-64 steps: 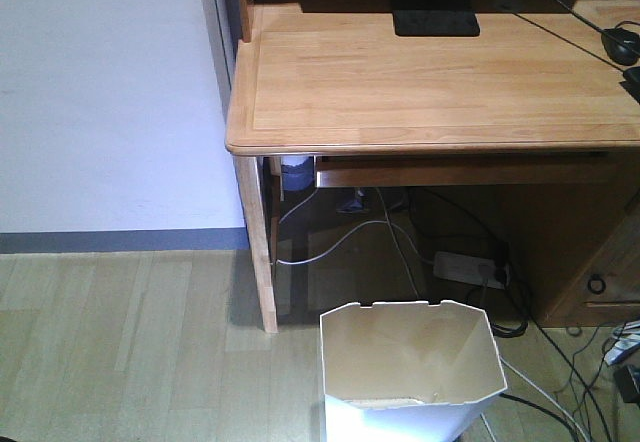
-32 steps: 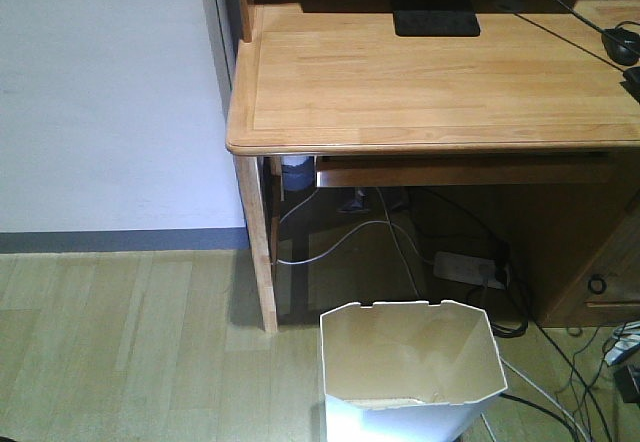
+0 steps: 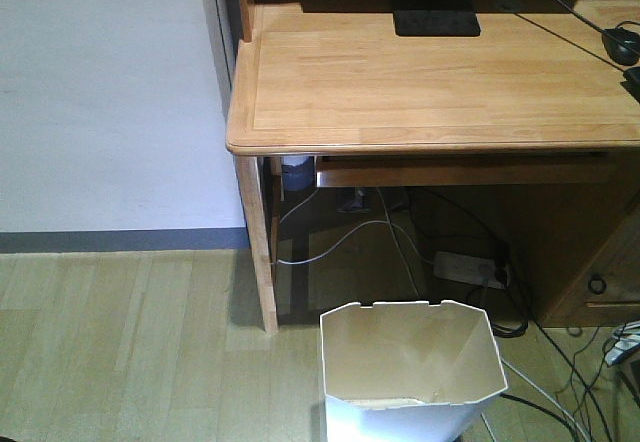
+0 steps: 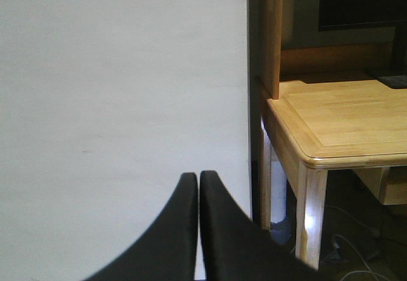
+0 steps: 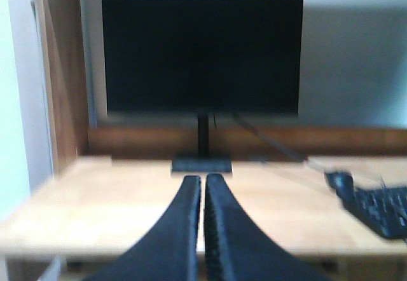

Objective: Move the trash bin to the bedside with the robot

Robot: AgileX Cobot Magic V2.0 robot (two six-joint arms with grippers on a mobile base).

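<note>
— Trash bin, white thin-walled plastic, rectangular with cut-off corners and a cream inside (image 3: pixel 395 420): position?

— Upright on the pale wood-plank floor (image 3: pixel 120 342), at the bottom edge of the front view. It stands just in front of the light-brown wooden desk with the rounded top edge (image 3: pixel 430 82). Its far rim is near the desk's square front leg (image 3: pixel 257 242), a little to the right of it and not touching. Small notches show along the rim. The frame cuts off its lower part, and I cannot see its bottom.

— Your left gripper?

— My left gripper (image 4: pixel 198 179) has its two black fingers pressed together at the tips, with nothing between them. It faces the plain white wall (image 4: pixel 121 103), and the desk corner is off to its right.

— Your right gripper?

— My right gripper (image 5: pixel 203 180) is closed to a hairline seam and holds nothing. It points at the black flat monitor (image 5: pixel 202 53) standing on the desk. A black keyboard (image 5: pixel 381 211) lies at the right edge. That view is blurred.

— Under the desk?

— A white power strip (image 3: pixel 465 265) and loose grey and black cables (image 3: pixel 340 237) lie beyond the bin. One black cable runs close past the bin's right side.
</note>
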